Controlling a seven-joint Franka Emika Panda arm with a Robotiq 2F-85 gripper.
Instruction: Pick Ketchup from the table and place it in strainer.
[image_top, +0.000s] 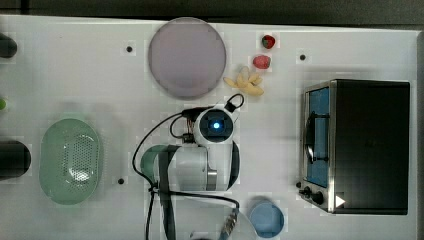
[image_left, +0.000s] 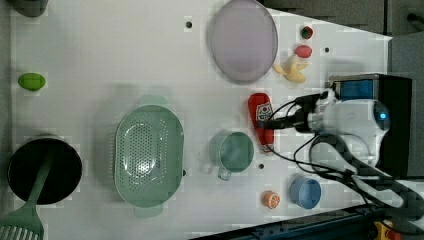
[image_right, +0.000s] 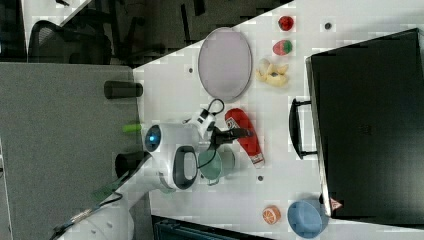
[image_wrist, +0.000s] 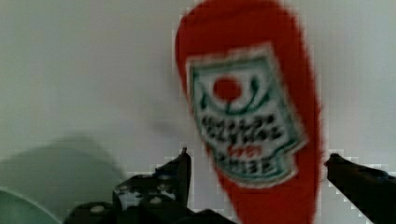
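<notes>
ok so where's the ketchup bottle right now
In the left view the ketchup bottle lies flat on the white table, just right of the teal mug and below the purple plate, between the open gripper's fingers.

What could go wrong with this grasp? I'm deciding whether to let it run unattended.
The Ketchup lies flat on the table, so the open gripper straddling it may clip the rounded body and roll it. The teal mug sits right beside the bottle, so the fingers could bump it. The carry to the strainer passes over that mug; a weak grip might drop it there.

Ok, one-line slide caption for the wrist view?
Open gripper straddling the Ketchup lying label-up on the white table.
</notes>
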